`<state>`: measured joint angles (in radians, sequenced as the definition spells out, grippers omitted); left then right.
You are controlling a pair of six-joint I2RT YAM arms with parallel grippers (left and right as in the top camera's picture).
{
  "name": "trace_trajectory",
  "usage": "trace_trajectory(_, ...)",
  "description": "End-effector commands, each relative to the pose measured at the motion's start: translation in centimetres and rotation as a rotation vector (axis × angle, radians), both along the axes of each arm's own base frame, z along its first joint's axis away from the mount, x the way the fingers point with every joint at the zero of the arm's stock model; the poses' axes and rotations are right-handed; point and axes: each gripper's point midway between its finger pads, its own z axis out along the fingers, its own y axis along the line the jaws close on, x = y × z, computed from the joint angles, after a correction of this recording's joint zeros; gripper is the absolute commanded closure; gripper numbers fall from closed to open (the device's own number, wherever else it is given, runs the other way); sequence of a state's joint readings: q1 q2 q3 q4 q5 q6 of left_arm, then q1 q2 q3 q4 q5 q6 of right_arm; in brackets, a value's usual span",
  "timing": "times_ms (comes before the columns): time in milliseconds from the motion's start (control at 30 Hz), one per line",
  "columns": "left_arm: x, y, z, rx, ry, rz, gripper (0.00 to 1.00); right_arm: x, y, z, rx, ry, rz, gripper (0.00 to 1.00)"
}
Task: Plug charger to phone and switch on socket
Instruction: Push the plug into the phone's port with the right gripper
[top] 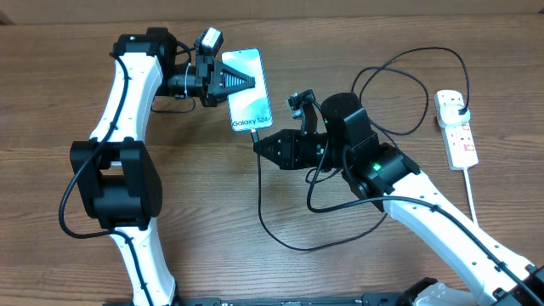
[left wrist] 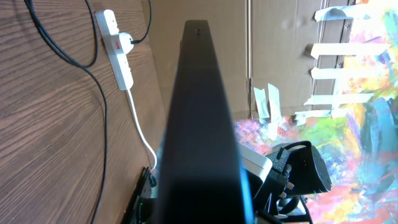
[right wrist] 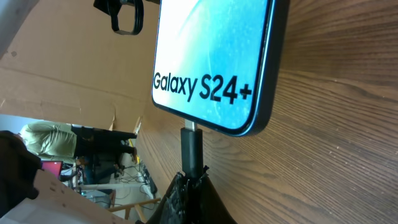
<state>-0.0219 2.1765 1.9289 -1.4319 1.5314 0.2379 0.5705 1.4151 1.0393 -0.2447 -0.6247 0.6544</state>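
Left gripper has its 2 fingers clamped on the phone, screen up, at upper-centre of the table. Right gripper is pinched tight on the charger connector, which is at the port on the phone's bottom edge, not yet pushed fully in. The cable loops across the wood to the socket, which lies well apart near the right edge.

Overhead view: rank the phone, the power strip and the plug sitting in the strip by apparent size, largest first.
1. Phone, about as long as the strip but clearly wider.
2. Power strip.
3. Plug, by far the smallest.
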Motion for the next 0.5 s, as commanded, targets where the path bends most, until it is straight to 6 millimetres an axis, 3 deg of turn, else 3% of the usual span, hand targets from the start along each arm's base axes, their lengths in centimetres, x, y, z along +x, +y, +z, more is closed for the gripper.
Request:
trace_trajectory(0,0.1,0.0,1.5,-0.049,-0.012,0.006,0.96,1.0,-0.4,0.4,0.006,-0.021,-0.042,0.96)
trace_trajectory(467,-0.2,-0.7,1.5,-0.049,-0.007,-0.011,0.96,2.5,-0.3,1.4,0.036,-0.056,-0.106,0.96)
